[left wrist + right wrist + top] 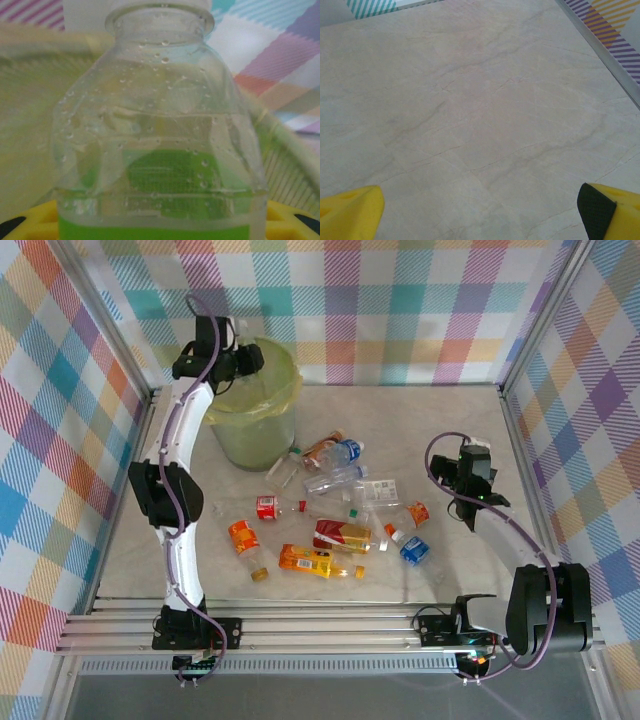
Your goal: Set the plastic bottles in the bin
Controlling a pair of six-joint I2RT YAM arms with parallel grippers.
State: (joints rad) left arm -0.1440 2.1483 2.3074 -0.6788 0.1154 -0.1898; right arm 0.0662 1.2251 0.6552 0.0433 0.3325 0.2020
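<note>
The left arm [180, 440] reaches out with its jaws clenched on a clear bottle [160, 125] that has a green label and a white cap; in the left wrist view the bottle stands upright between the yellow fingers [287, 217], gripped low on its body, so neck and cap rise ahead of the jaws; droplets cling inside its wall. The bin [255, 435], a pale-green bucket lined with a yellow-green bag [30, 125], lies directly beneath and beyond these jaws, its rim curving behind the bottle; the bottle is carried there, I judge, so that a plain release would drop it into the liner with no further aiming. How high the bottle hangs over the rim I cannot tell. The other plastic bottles [340, 510] lie scattered on the table [450, 430], well apart from the left jaws and off to the left of the right jaws; an orange-labelled bottle lies nearest the right jaws. The right jaws are released and spread wide, their yellow fingertips [350, 215] at either lower corner of the right wrist view with only bare marbled table between them and nothing grasped; held wide like this, and turned toward the bare part of the table, the arm looks parked clear of the heap, ready for a pick of its own.
</note>
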